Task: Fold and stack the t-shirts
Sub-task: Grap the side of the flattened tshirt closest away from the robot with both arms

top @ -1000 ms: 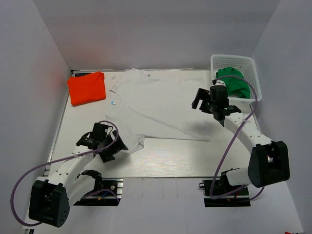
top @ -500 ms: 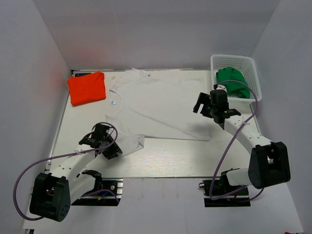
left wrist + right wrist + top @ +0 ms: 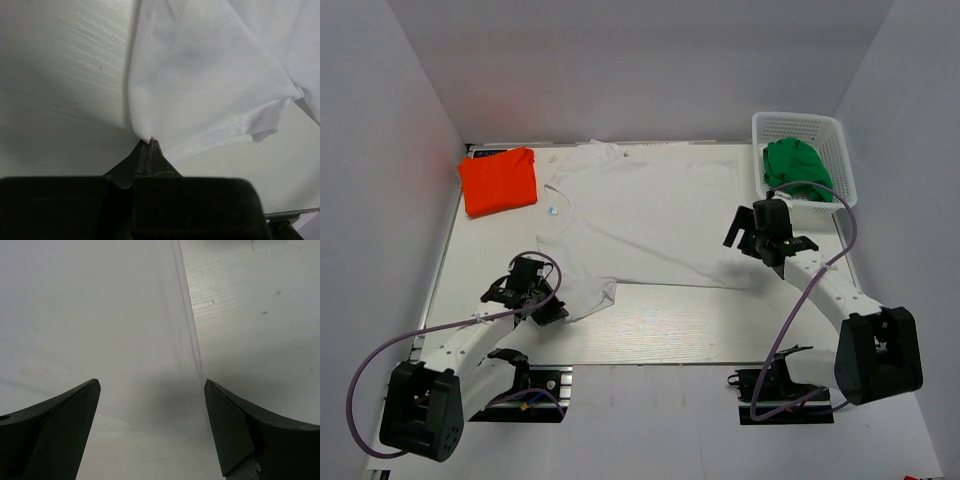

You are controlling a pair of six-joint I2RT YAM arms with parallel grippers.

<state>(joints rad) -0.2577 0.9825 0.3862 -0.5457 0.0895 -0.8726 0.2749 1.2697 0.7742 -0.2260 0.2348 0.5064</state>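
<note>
The white t-shirt [image 3: 640, 215] lies spread flat across the middle of the table [image 3: 670, 325], collar toward 9 o'clock and hem toward 3. At its 7 o'clock corner the left gripper [image 3: 542, 305] is pinched tight on the cloth — the left wrist view shows the two fingers pressed together with the shirt's edge [image 3: 145, 136] caught between their tips, the fabric fanning away toward 1 o'clock. The right gripper [image 3: 752, 232] hangs over the shirt's 4 o'clock side with its jaws spread wide and nothing between them; its wrist view looks down on the shirt's straight edge [image 3: 190, 340] and bare table beyond. The orange t-shirt [image 3: 498, 181] sits folded at 10 o'clock, just beside the white shirt's sleeve. The green t-shirt [image 3: 795, 165] is bunched inside the white lattice basket [image 3: 798, 125] at 2 o'clock — well apart from the orange one.
</note>
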